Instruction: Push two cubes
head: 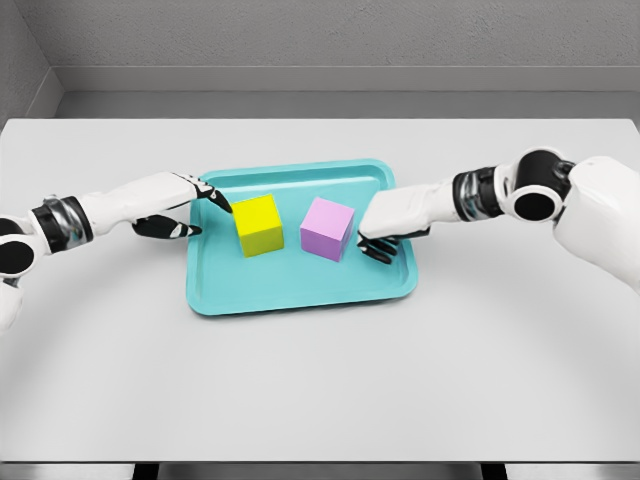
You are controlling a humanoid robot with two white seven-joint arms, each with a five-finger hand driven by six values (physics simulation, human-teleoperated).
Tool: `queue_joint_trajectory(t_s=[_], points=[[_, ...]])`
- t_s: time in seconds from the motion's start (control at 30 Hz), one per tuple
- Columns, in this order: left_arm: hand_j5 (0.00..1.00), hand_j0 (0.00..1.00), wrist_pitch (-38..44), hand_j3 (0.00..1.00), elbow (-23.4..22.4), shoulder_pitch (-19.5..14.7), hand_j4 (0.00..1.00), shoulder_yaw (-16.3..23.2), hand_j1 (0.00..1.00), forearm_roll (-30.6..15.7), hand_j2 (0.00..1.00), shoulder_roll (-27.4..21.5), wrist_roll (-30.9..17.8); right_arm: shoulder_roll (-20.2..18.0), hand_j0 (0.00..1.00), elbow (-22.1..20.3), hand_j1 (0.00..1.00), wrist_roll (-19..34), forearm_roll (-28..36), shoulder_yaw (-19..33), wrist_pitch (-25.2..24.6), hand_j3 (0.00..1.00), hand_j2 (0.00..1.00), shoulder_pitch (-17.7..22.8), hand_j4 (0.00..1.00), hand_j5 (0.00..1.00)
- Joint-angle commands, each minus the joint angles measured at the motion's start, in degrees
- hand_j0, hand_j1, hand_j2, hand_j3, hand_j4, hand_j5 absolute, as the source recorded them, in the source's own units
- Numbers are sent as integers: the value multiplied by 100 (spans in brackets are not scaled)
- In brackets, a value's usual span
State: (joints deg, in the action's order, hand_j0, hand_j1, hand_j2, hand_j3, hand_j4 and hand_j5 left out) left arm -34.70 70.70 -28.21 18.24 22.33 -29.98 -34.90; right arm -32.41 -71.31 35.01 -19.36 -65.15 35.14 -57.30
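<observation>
Teal tray (300, 295) is sitting in the middle of a pale grey table (320, 390), and 2 cubes are resting inside it, side by side with a small gap between them; yellow cube (259, 225) is lying toward the tray's left half, purple cube (328, 228) is sitting a bit right of centre, turned slightly so a corner is facing the camera.

Left hand (185, 205) is reaching in from the left, hovering over the tray's left rim; its fingers are partly spread and holding nothing, with 1 dark-tipped finger (218, 198) pointing out toward the yellow cube's upper left corner, looking like it's touching or just about touching, though I can't tell for sure; the thumb is sticking out lower down, just outside the rim.

Right hand (385, 225) is coming in from the right, over the tray's right side; it's also gripping nothing, fingers loosely curled downward, dark fingertips (375, 250) sitting just beside the purple cube's right face; whether they're actually making contact is hard to say from this angle.

Both white forearms are stretching across the table at roughly the same height, so the 2 hands are flanking the pair of cubes from opposite sides; a grey wall (320, 40) is running behind the table.
</observation>
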Motion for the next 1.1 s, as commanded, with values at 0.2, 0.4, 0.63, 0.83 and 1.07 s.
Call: queue_joint_trajectory(t_s=[0.2, 0.4, 0.63, 0.83, 1.07], points=[[64, 64, -30, 64, -267, -79, 64, 30, 64, 70, 64, 89, -10, 174, 10, 20, 10, -1, 55, -94, -14, 10, 10, 9, 10, 10], [64, 64, -30, 64, -329, -123, 64, 30, 64, 78, 64, 177, -10, 358, 10, 319, 10, -1, 55, -94, -14, 10, 10, 26, 10, 10], [64, 64, -30, 64, -346, -167, 64, 39, 64, 78, 64, 335, -10, 384, 10, 407, 10, -1, 64, -77, -14, 10, 10, 35, 10, 10], [64, 64, -30, 64, -487, -246, 64, 118, 64, 78, 64, 353, -10, 393, 10, 407, 10, -1, 64, -77, -14, 10, 10, 26, 10, 10], [64, 64, -30, 64, -619, -290, 64, 110, 64, 78, 64, 344, -10, 464, 10, 530, 10, -1, 55, -41, -14, 10, 10, 18, 10, 10]])
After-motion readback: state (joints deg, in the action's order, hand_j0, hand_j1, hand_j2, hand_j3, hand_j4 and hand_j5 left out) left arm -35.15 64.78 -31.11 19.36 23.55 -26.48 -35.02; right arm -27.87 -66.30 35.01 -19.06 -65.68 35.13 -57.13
